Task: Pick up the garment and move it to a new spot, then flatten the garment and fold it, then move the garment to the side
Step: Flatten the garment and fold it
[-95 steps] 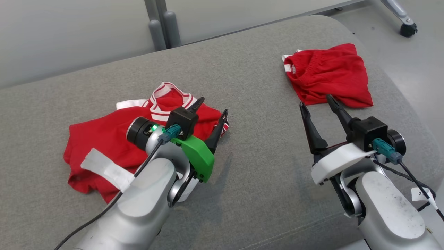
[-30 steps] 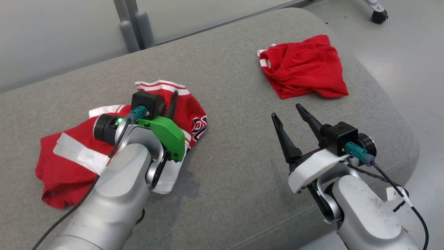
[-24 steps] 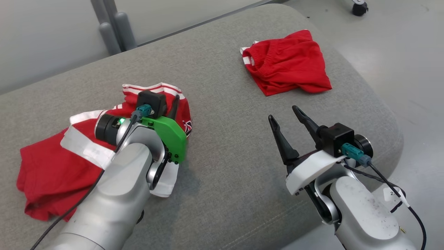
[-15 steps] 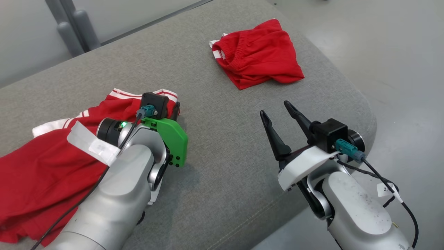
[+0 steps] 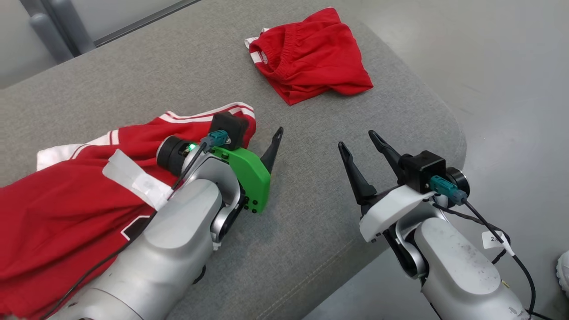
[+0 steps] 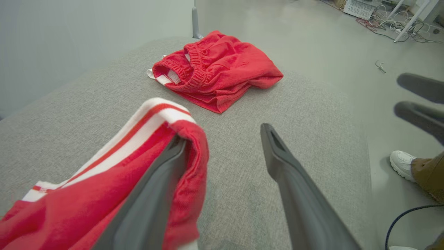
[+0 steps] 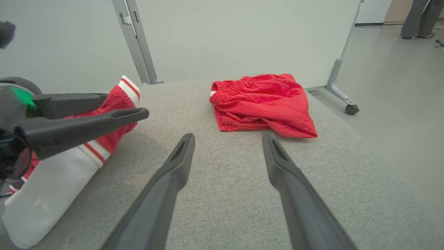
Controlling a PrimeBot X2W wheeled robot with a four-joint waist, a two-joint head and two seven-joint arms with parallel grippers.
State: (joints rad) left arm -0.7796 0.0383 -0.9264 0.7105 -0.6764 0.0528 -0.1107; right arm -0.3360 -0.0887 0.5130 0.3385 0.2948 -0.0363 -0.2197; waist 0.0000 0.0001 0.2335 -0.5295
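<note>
Left pincer (image 6: 223, 133) newly apart, red jersey (image 5: 66, 200) hem draped over one finger; right pincer (image 5: 357, 138) apart, hovering above cushion (image 5: 311, 222).

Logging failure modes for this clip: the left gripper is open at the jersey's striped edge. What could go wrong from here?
1. The jersey hem drapes over one finger of the open left gripper; pulling away could snag and drag the cloth.
2. The jersey lies bunched, not flat, so a fold started now would likely come out uneven.
3. A person's shoe is on the floor beside the cushion, near the right gripper; a wide swing might pass close.
</note>
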